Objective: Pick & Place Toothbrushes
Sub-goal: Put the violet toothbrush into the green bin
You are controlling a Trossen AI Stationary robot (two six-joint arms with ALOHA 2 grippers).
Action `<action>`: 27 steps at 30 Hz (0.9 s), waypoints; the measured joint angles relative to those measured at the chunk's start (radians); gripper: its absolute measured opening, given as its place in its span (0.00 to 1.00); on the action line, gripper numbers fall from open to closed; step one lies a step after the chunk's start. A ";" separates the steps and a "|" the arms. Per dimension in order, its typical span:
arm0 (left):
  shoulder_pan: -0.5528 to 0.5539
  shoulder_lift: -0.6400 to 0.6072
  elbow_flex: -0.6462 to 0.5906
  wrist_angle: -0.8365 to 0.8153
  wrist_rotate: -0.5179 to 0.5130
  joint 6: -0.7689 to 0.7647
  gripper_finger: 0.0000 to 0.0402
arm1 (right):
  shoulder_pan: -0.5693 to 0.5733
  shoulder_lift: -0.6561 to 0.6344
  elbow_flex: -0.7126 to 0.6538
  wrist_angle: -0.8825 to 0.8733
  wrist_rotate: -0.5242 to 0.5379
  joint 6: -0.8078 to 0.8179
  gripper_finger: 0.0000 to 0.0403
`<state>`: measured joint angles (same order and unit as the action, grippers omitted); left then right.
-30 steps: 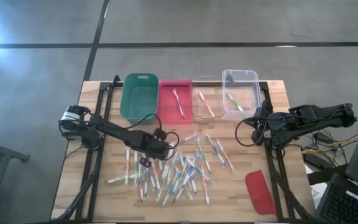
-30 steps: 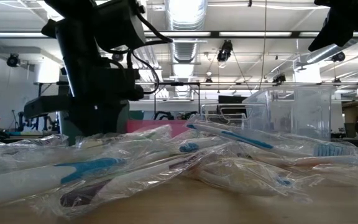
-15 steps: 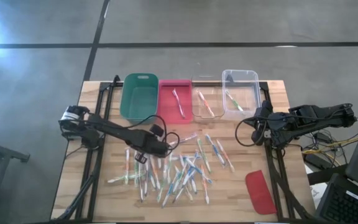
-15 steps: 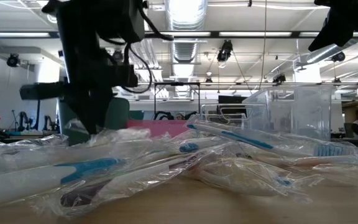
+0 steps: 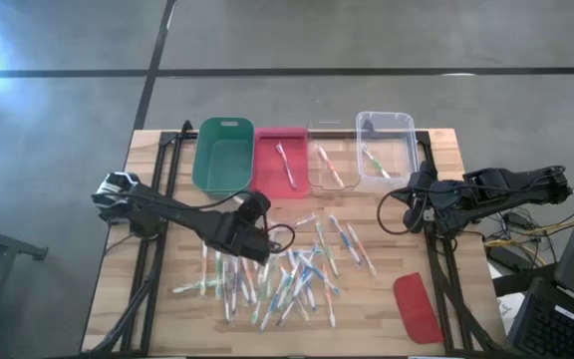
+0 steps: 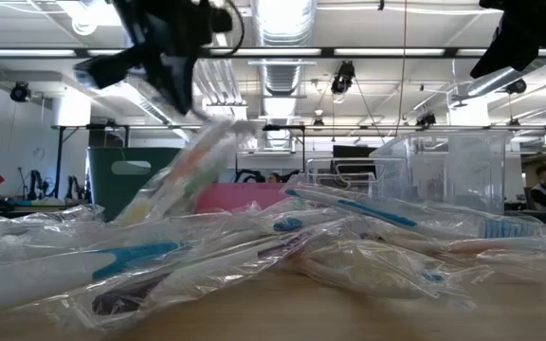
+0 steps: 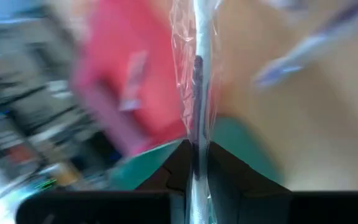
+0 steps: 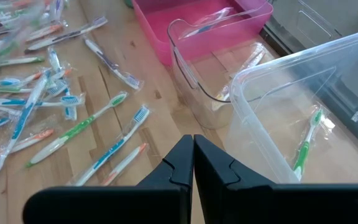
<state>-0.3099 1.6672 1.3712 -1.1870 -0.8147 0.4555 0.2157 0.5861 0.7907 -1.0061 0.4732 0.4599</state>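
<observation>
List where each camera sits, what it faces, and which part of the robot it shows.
High: overhead, straight down on the table; both arms.
Low: table height, across wrapped toothbrushes; left end effector lifting one.
Left wrist: along its fingers, shut on a wrapped toothbrush.
Right wrist: past shut fingers toward the bins.
Shared: pink bin.

Green bin, pink bin, red lid.

Grey concrete floor w/ dark seams; open ceiling w/ ducts & striplights (bright).
</observation>
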 joint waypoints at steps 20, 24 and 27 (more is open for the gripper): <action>-0.026 -0.008 0.047 -0.065 -0.588 0.187 0.10 | 0.000 0.000 0.000 0.000 0.000 0.000 0.02; -0.017 -0.035 0.046 -0.136 -0.523 0.202 0.10 | 0.000 0.000 0.000 0.000 0.000 0.000 0.02; -0.002 -0.072 0.046 -0.172 -0.463 0.196 0.10 | 0.000 0.000 0.000 0.000 0.000 0.000 0.02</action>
<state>-0.3120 1.5956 1.4170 -1.3585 -1.2775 0.6512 0.2161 0.5858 0.7906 -1.0061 0.4732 0.4599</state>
